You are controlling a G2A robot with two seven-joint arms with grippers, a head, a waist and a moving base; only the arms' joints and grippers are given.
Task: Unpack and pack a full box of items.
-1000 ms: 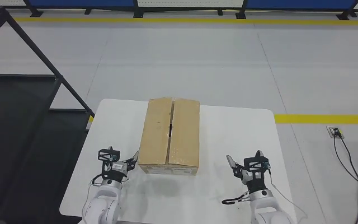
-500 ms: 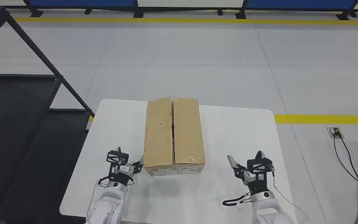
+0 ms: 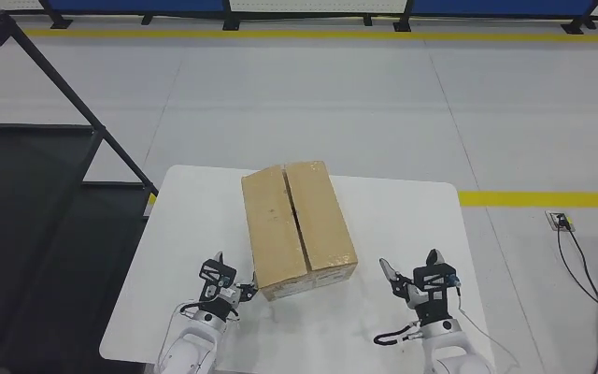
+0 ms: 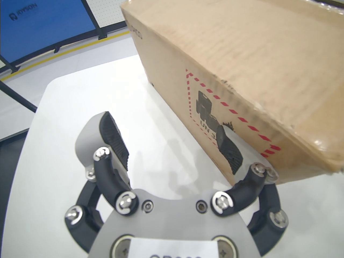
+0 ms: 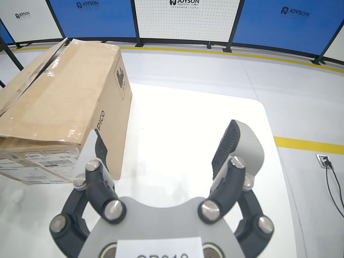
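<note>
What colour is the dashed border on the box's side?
Red dashed border, best in the left wrist view.

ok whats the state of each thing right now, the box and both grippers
box: top flaps folded shut, sitting askew on the table
left gripper: open, holding nothing, one finger right at the box's side
right gripper: open, holding nothing, apart from the box

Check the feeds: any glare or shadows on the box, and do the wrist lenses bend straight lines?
Top view: even light, a soft shadow at the near end of the box. Left wrist view: tape on the box's top edge glints; left gripper throws faint shadows on the table. Right wrist view: the tape shines; the yellow floor line bows, so yes, bending.
</note>
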